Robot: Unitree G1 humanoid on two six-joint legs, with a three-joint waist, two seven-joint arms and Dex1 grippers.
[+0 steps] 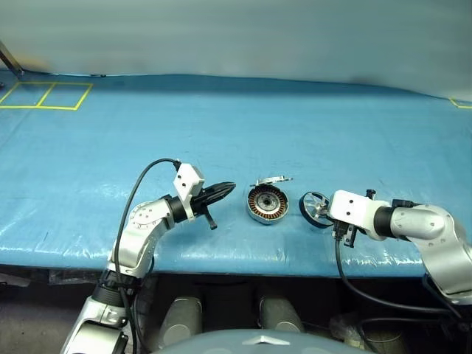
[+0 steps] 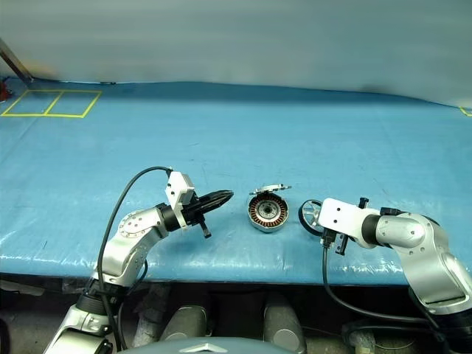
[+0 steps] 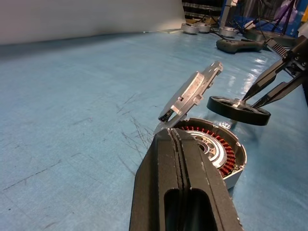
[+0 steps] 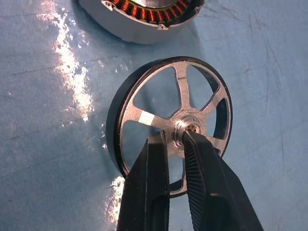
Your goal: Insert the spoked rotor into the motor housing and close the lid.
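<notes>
The motor housing (image 1: 267, 204), a shallow silver can with copper windings, sits on the blue table. Its lid (image 3: 192, 94), a pale grey metal disc, stands tilted up on the housing's far rim. The spoked rotor (image 4: 175, 118), a black ring with pale spokes, is just right of the housing. My right gripper (image 4: 175, 137) is shut on the rotor's centre hub. Whether the rotor touches the table I cannot tell. My left gripper (image 1: 228, 187) is shut and empty, pointing level at the housing from its left, a short gap away.
Yellow tape squares (image 1: 44, 96) mark the far left of the blue table (image 1: 236, 125). The table's front edge runs just below both arms. In the left wrist view, several round metal parts (image 3: 207, 28) and a dark device (image 3: 240, 45) lie on the far part of the table.
</notes>
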